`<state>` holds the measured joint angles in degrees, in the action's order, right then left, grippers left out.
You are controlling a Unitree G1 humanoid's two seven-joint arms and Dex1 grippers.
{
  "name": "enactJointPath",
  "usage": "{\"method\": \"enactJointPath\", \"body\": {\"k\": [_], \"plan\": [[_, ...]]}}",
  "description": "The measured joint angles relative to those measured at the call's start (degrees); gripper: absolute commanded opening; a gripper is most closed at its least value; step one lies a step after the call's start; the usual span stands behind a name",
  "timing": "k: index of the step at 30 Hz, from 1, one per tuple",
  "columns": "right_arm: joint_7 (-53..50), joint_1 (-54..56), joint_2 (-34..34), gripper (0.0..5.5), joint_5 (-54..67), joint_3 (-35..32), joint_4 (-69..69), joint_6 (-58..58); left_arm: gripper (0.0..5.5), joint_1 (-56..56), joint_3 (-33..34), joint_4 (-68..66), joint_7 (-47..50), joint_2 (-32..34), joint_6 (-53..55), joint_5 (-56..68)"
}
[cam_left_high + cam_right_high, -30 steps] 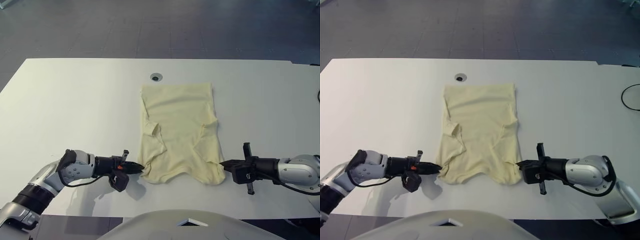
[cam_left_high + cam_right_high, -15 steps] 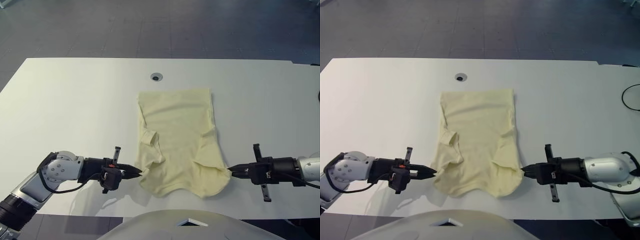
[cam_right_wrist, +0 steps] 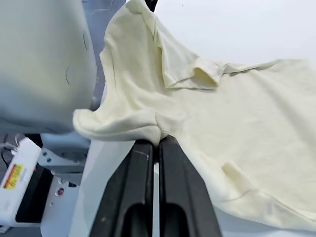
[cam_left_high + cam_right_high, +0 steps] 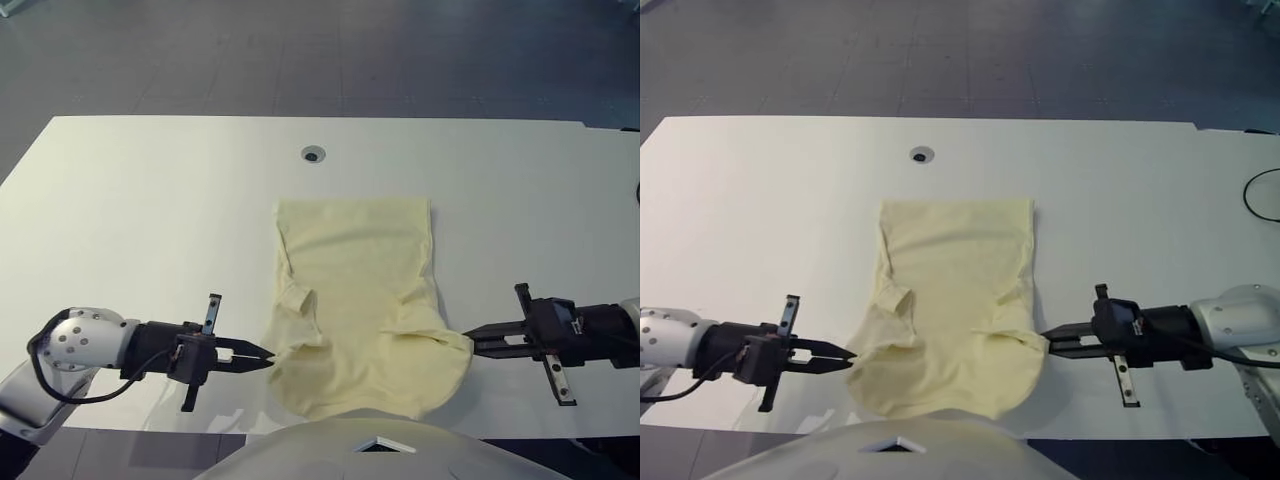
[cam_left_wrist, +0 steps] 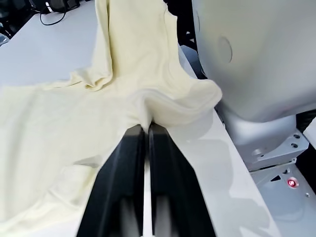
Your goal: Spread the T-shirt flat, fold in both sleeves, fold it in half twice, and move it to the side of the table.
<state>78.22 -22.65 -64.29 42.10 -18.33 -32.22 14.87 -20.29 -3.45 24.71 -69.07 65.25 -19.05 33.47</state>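
Observation:
A pale yellow T-shirt (image 4: 355, 290) lies lengthwise on the white table (image 4: 150, 210), both sleeves folded in over its body. Its near end is lifted and stretched between the two grippers. My left gripper (image 4: 268, 356) is shut on the shirt's near left corner (image 5: 148, 116). My right gripper (image 4: 468, 340) is shut on the near right corner (image 3: 158, 129). The far hem lies flat, a little beyond the table's middle. The near edge of the T-shirt (image 4: 940, 400) hangs close to the table's front edge.
A round cable grommet (image 4: 313, 154) sits in the table beyond the shirt. A black cable loop (image 4: 1262, 195) lies at the table's right edge. Bare tabletop stretches wide on both sides of the shirt.
Both grippers have pulled back toward the table's front edge with the shirt's near corners, dragging the whole shirt nearer. The far hem has slid away from the grommet.

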Motion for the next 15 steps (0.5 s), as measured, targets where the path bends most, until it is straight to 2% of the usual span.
{"method": "enactJointPath", "body": {"k": [5, 15], "plan": [[2.47, -0.48, 0.12, 0.02, 7.11, -4.17, -1.59, 5.52, 0.0, -5.06, 7.4, 2.36, -3.13, 0.07, 3.26, 3.27], [9.02, -4.89, 0.6, 0.02, 8.98, -7.5, -5.09, 9.24, 0.0, -15.65, 17.13, 10.37, -9.33, -2.07, 9.17, 8.29]]}}
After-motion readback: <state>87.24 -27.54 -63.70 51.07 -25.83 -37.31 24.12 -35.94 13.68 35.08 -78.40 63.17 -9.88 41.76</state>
